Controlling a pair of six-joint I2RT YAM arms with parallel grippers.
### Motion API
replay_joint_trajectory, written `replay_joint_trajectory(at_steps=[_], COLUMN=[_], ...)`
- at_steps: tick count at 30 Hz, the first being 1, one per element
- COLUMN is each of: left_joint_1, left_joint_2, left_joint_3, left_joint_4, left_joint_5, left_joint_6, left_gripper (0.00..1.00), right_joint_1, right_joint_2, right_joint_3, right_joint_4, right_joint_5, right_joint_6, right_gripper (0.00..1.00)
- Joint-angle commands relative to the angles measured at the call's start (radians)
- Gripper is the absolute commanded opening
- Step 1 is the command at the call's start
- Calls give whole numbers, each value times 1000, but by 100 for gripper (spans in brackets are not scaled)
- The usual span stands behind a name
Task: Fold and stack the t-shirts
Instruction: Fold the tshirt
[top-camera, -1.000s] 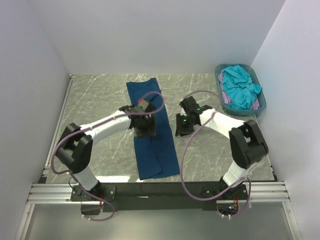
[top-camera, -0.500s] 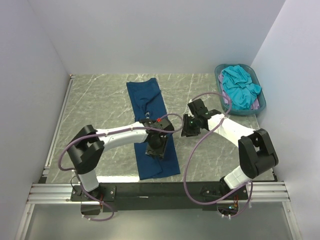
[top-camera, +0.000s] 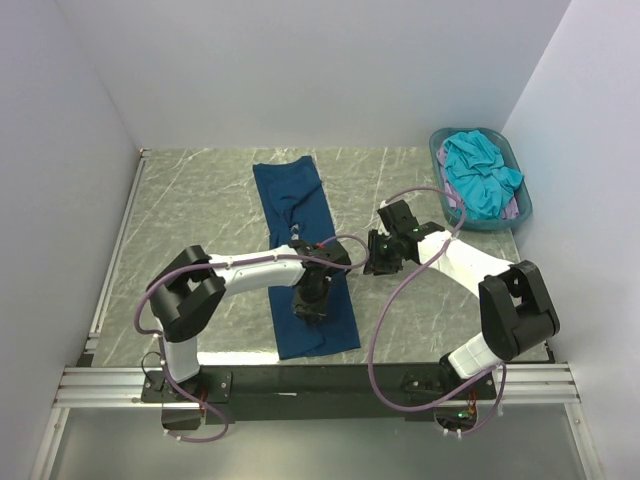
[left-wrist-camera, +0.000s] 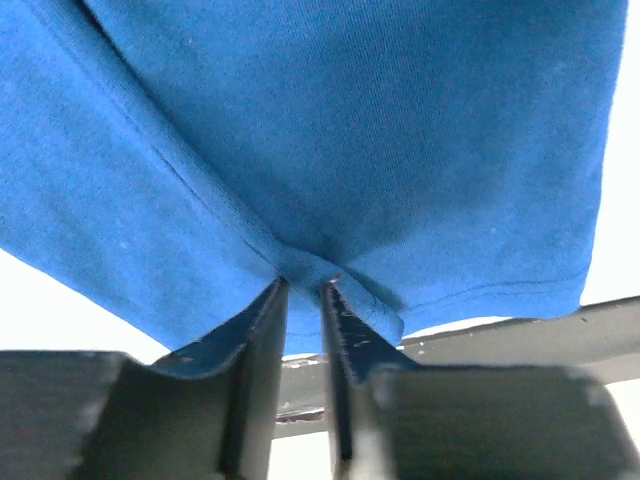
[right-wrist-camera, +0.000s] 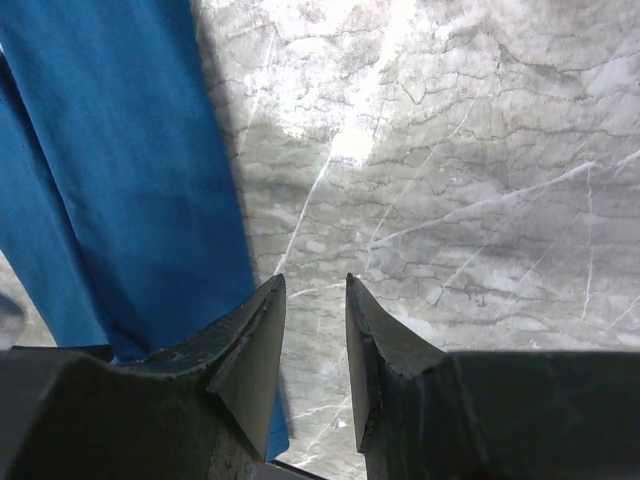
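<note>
Grey marble-patterned table (top-camera: 200, 200), white walls all round, and the navy t-shirt (top-camera: 300, 195) lies on it as one long narrow strip, running from the far side down towards the arm bases. The left gripper (top-camera: 310, 305) is down on the near part of that strip. From the left wrist camera its fingers (left-wrist-camera: 262, 325) stand almost together, closing on a small pucker of blue cloth between the tips, right by a seam and close to the hem. The right gripper (top-camera: 375, 262) hangs over bare table just beside the shirt's right edge. The right wrist view shows its jaws slightly apart, marble visible through the gap and nothing in them. Over in the far right corner sits the teal basket (top-camera: 438, 150), with the turquoise t-shirt (top-camera: 480, 175) heaped in it and a sliver of pale lilac cloth (top-camera: 512, 210) at its near rim.
</note>
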Motion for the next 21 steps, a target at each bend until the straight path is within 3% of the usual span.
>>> replay_joint_trajectory(at_steps=[1,5,21], left_joint_1=[-10,-19,-102], left_joint_2=[25,19,8], left_joint_3=[37,55,118], left_joint_4=[-10,-30,-133], left_joint_5=[-10,-7,22], left_joint_6=[-3,-1,75], left_gripper=[25,1,2], right_joint_1=[-6,-11,-9], right_joint_2=[-15,-15,27], right_joint_3=[-3,-1,19], right_joint_4=[28,26,31], right_joint_5=[0,2,-24], right_joint_6=[-10,-13,-25], right_gripper=[38,38,38])
